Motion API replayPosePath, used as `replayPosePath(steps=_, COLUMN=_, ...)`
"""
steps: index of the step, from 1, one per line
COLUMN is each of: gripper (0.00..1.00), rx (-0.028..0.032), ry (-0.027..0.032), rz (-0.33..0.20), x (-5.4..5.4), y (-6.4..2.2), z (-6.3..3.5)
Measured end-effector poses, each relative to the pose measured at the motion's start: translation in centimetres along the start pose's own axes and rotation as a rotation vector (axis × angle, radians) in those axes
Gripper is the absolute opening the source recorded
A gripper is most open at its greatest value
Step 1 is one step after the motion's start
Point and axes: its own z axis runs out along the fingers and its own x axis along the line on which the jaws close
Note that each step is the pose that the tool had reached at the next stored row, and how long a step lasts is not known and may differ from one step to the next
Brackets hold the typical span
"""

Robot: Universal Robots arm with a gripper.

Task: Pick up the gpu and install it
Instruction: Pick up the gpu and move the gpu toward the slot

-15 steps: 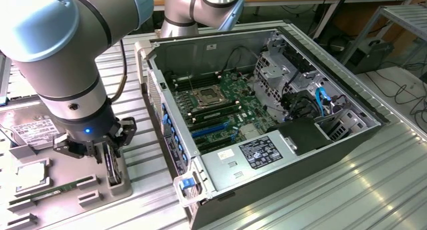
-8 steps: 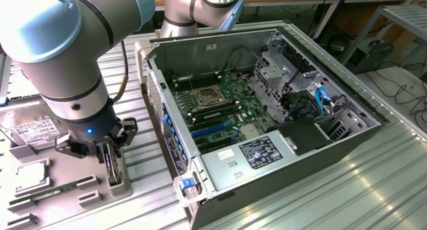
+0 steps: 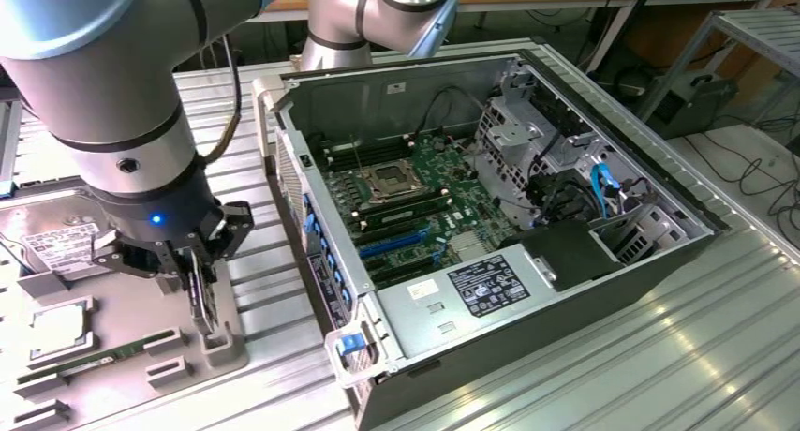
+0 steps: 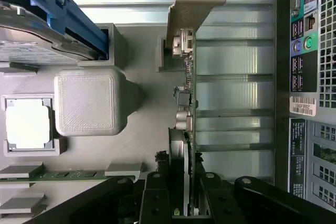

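Wrist view: the graphics card [image 4: 190, 93] is seen edge-on, held upright, out of the slot of a grey holder [image 4: 136, 114].
Gripper [image 4: 185, 182]: set astride the card's free edge; the card is pinched.
Position: in the exterior view, the card is at 9 o'clock of the open computer case [image 3: 563, 347].
Advice: the grip is best kept centred and square to the board, so that the card is not tilted.
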Motion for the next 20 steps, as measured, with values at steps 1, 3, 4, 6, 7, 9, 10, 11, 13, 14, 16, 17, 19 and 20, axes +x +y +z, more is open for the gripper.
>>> replayPosePath(steps=1, gripper=0.27, rx=-0.0029, ry=0.0023, rz=0.0, x=0.0, y=0.03, z=-1.12)
replayPosePath(steps=3, gripper=0.27, rx=-0.0029, ry=0.0082, rz=0.0, x=-0.1, y=0.06, z=-2.13)
replayPosePath(steps=4, gripper=0.27, rx=-0.0027, ry=0.0101, rz=0.0, x=-0.1, y=0.06, z=-2.56)
replayPosePath(steps=6, gripper=0.27, rx=-0.0027, ry=0.012, rz=0.0, x=-0.2, y=0.09, z=-3.53)
replayPosePath(steps=7, gripper=0.27, rx=-0.0027, ry=0.0146, rz=0.0, x=-0.2, y=0.1, z=-4.07)
replayPosePath(steps=9, gripper=0.27, rx=-0.0025, ry=0.0222, rz=0.0, x=-0.2, y=0.14, z=-5.42)
replayPosePath(steps=10, gripper=0.27, rx=-0.0024, ry=0.0293, rz=0.001, x=-0.3, y=0.16, z=-6.37)
replayPosePath(steps=11, gripper=0.27, rx=-0.0023, ry=0.0352, rz=0.001, x=-0.3, y=0.19, z=-7.13)
replayPosePath(steps=13, gripper=0.27, rx=-0.0022, ry=0.0411, rz=0.001, x=-0.4, y=0.21, z=-7.94)
replayPosePath(steps=14, gripper=0.27, rx=-0.0022, ry=0.042, rz=0.001, x=-0.4, y=0.21, z=-8.08)
replayPosePath(steps=16, gripper=0.27, rx=-0.0021, ry=0.0435, rz=0.001, x=-0.4, y=0.22, z=-8.48)
replayPosePath(steps=17, gripper=0.27, rx=-0.0022, ry=0.0436, rz=0.001, x=-0.4, y=0.22, z=-8.54)
replayPosePath(steps=19, gripper=0.27, rx=-0.0025, ry=0.0437, rz=0.001, x=-0.4, y=0.23, z=-8.68)
replayPosePath(steps=20, gripper=0.27, rx=-0.0028, ry=0.0438, rz=0.001, x=-0.4, y=0.23, z=-8.76)
